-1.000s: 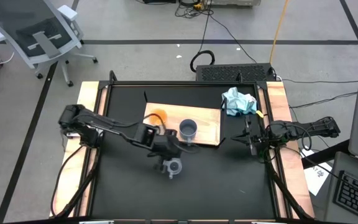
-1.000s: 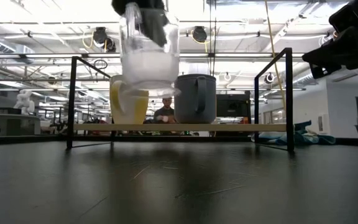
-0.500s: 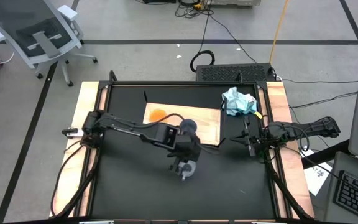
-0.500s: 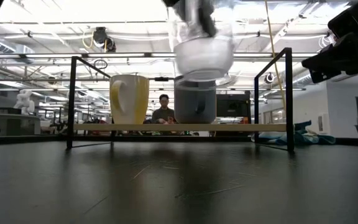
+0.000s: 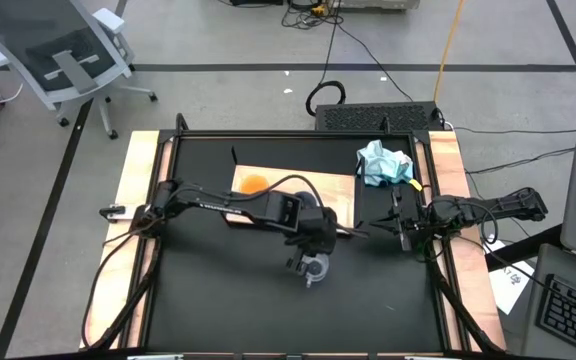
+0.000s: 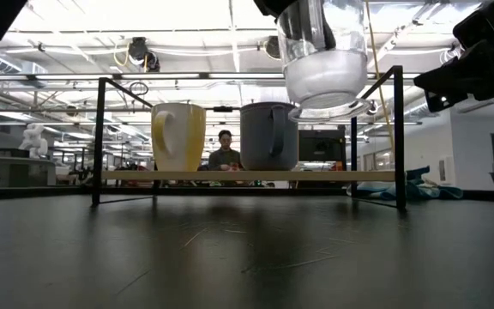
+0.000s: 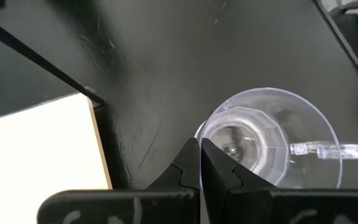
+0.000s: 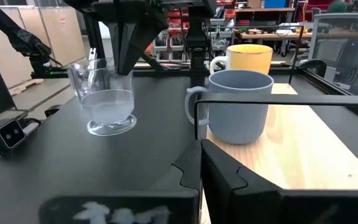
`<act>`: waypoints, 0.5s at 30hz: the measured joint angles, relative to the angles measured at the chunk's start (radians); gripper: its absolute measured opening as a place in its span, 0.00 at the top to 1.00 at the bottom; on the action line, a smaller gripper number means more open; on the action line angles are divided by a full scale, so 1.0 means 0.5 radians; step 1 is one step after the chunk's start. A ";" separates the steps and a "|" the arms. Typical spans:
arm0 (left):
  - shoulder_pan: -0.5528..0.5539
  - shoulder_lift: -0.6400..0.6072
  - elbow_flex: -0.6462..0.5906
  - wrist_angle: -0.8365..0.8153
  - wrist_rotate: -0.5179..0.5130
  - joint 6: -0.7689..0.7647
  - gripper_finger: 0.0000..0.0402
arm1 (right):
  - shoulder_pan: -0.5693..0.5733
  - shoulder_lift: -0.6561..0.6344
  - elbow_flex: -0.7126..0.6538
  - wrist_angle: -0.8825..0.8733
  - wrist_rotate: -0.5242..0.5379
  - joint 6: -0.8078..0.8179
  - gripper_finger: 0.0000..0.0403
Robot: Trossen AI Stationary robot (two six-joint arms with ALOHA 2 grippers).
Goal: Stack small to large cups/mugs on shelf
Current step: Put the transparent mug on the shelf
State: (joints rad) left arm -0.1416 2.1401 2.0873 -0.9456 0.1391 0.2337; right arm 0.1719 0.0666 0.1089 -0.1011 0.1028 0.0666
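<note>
While faceted and transparent, the glass cup (image 7: 272,143) hangs from the left claw (image 7: 201,163).

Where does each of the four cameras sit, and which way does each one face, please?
High: overhead, facing down; both arms, wood shelf.
Low: table height, facing level; glass cup aloft, yellow mug, blue-grey mug.
Left wrist: looks down past left end effector, shut on the cup's rim.
Right wrist: looks across past shut right end effector.
All four show the glass cup.

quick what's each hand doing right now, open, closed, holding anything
Left hand: closed on the rim of the clear glass cup, held up above the table.
Right hand: closed, holding nothing, waiting at the table's right side.
</note>
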 joint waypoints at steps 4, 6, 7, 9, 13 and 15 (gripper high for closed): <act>0.006 0.000 0.001 -0.008 0.004 -0.001 1.00 | 0.000 0.000 -0.001 0.001 0.000 0.000 1.00; 0.005 0.000 0.001 -0.016 0.004 -0.002 1.00 | 0.000 0.000 -0.001 0.000 0.000 0.000 1.00; 0.002 0.000 0.001 -0.022 0.003 -0.003 1.00 | 0.000 0.000 -0.001 0.001 0.000 0.000 1.00; -0.009 0.000 0.001 -0.037 0.003 -0.003 1.00 | 0.000 0.000 -0.001 0.001 0.000 0.000 1.00; -0.038 -0.002 -0.005 -0.033 0.003 -0.008 1.00 | 0.000 0.000 -0.001 0.001 0.000 0.000 1.00; -0.055 -0.003 -0.036 0.015 0.003 -0.007 1.00 | 0.000 0.000 -0.001 0.001 0.000 0.000 1.00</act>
State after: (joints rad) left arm -0.1693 2.1384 2.0691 -0.9381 0.1406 0.2302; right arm 0.1719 0.0666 0.1085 -0.1005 0.1028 0.0666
